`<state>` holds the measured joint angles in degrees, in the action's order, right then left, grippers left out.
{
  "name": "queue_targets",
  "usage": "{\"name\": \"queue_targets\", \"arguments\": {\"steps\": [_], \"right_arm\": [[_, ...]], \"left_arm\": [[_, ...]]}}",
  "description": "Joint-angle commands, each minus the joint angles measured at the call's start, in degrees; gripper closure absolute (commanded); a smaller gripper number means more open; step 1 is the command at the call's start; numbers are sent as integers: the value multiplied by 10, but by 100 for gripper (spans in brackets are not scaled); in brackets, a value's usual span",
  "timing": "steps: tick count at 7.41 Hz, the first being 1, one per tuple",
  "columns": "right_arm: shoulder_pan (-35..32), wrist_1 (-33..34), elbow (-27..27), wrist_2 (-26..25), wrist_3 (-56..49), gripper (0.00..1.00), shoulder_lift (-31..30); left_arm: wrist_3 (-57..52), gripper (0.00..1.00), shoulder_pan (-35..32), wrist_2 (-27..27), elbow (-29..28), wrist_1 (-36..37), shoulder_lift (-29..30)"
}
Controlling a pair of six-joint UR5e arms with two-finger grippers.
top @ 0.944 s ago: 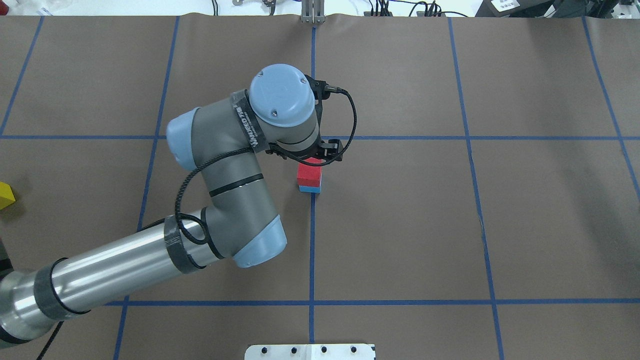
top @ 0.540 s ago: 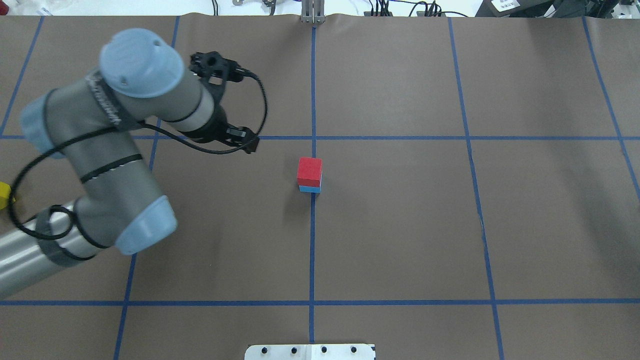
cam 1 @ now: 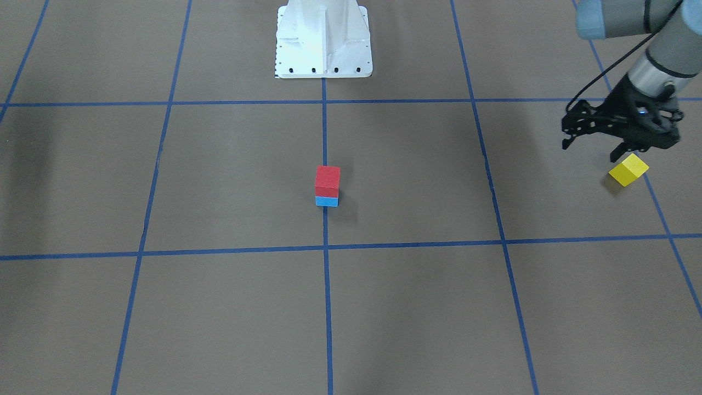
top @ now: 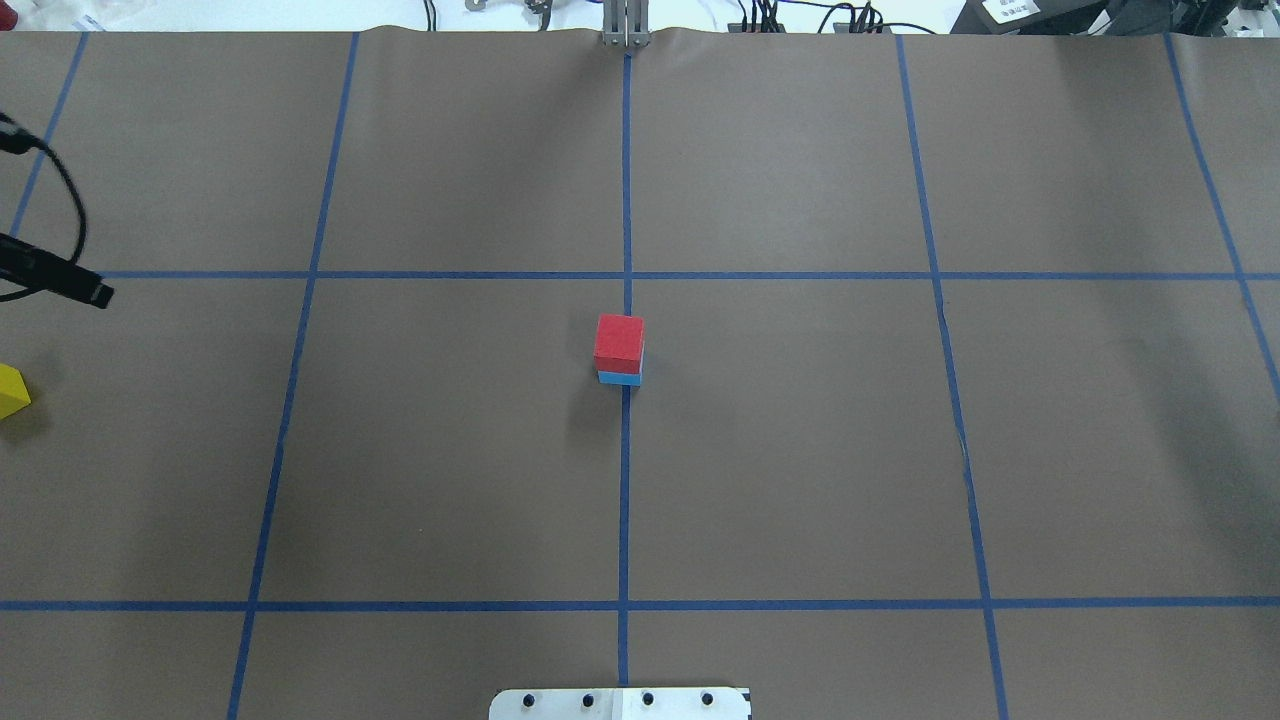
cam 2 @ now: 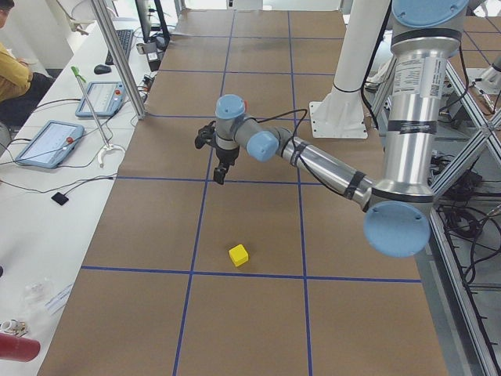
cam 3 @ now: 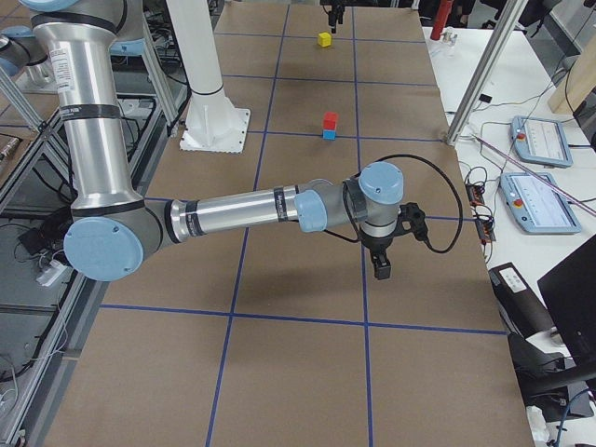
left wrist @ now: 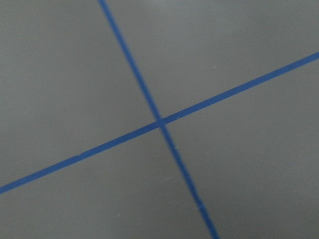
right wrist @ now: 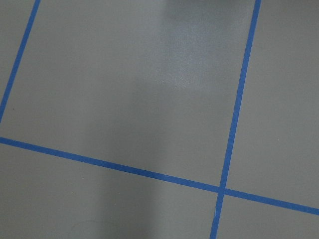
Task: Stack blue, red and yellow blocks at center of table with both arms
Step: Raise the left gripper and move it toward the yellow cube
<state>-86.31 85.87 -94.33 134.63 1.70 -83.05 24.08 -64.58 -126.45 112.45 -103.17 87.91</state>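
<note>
Overhead exterior: red block (top: 619, 341) sits on blue block (top: 620, 378) at center; yellow block (top: 10, 392) unstacked, left jaws released near it, right jaws open

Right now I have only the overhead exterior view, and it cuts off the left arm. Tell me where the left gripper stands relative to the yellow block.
Observer: In the front-facing view the left gripper hangs open and empty above the table, not touching the yellow block.
Operator: Give me the block's pose.
Observer: The exterior left view shows it whole. It lies flat and alone, turned askew to the blue tape lines.
Operator: Report the right arm.
Observer: Only the exterior right view shows it. The right gripper is over bare table, well away from the red block. It is open.
</note>
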Motion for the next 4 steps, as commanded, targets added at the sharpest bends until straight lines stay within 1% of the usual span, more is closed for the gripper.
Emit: {"name": "queue_targets", "arguments": {"steps": [1, 2, 3, 4], "right_arm": [[0, 0, 3, 0, -6, 0, -7], [0, -1, -1, 0, -8, 0, -14], [0, -10, -2, 0, -7, 0, -14], [0, -21, 0, 0, -7, 0, -15]], "left_arm": [[157, 0, -33, 14, -21, -128, -85], [167, 0, -30, 61, -68, -204, -97], [37, 0, -30, 58, -142, -312, -99], [-60, 0, -30, 35, -174, -342, -99]]}}
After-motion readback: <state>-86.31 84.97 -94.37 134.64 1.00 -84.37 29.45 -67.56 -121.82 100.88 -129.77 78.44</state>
